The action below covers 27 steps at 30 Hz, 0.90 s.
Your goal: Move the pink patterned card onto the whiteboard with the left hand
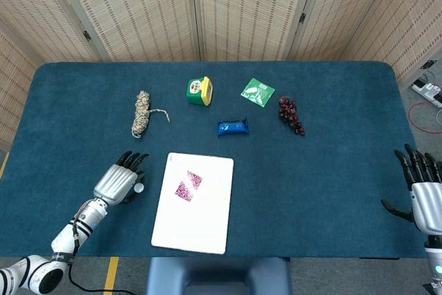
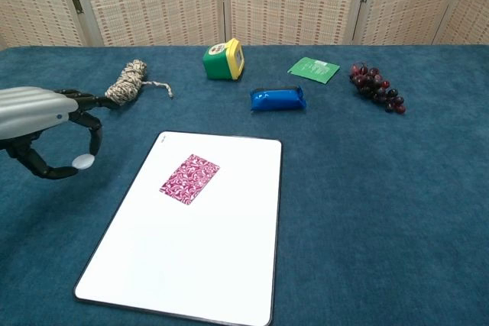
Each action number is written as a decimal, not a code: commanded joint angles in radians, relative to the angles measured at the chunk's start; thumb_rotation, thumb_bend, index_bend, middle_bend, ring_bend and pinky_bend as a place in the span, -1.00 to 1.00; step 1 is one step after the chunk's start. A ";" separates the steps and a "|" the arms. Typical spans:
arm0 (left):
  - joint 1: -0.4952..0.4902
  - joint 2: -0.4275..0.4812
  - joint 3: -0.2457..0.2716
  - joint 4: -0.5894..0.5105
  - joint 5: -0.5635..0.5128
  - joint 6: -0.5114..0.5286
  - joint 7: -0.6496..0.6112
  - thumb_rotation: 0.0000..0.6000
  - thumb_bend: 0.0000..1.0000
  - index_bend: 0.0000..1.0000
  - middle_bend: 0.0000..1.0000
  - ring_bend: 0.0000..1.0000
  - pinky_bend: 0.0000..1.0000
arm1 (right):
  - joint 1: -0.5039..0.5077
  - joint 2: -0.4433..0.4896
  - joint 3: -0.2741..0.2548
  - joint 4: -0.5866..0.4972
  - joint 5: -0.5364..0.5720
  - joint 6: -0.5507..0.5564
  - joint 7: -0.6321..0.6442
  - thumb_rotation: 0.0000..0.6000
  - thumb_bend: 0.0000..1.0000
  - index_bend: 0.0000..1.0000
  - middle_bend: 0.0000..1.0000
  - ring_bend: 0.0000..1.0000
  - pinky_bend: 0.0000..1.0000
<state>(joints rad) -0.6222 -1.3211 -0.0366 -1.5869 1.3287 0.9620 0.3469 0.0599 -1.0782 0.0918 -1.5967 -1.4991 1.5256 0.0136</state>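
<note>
The pink patterned card [image 2: 189, 179] lies flat on the whiteboard [image 2: 191, 265], in its upper left part, inside the border and touching nothing else. Still, the task does not look finished yet, as far as I can judge.

The card seems thin, light and a little stiff, like a playing card. Because it lies flush on a smooth board, I think it would be difficult to lift from above; it is better to slide it or to pinch it at one short edge or a corner. It would probably slip easily on the board.

Its long axis runs diagonally: in the chest view from lower left to upper right, tilted a little against the long side of the whiteboard.

The left hand [image 2: 46, 131] hovers to the left of the whiteboard, beside it and apart from the card, with fingers curved but spread and holding nothing. The right hand [image 1: 421, 188] is at the right edge of the table [image 1: 331, 170], fingers apart and empty.
</note>
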 commanded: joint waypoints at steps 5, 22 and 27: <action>-0.096 -0.045 -0.061 -0.046 0.007 -0.066 0.030 1.00 -0.20 0.06 -0.85 -1.00 -1.00 | -0.005 0.003 -0.001 -0.002 0.004 0.005 0.000 1.00 -0.77 -1.00 -1.00 -0.91 -1.00; -0.239 -0.232 -0.112 0.056 -0.114 -0.160 0.124 1.00 -0.20 0.03 -0.85 -1.00 -1.00 | -0.011 0.005 0.000 0.000 0.015 0.004 0.004 1.00 -0.77 -1.00 -1.00 -0.91 -1.00; -0.257 -0.256 -0.106 0.091 -0.168 -0.164 0.170 1.00 -0.20 0.03 -0.85 -1.00 -1.00 | -0.012 0.003 0.002 0.009 0.019 0.004 0.014 1.00 -0.77 -1.00 -1.00 -0.91 -1.00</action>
<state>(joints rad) -0.8731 -1.5702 -0.1446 -1.5052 1.1732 0.8007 0.5080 0.0479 -1.0750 0.0940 -1.5882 -1.4804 1.5295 0.0276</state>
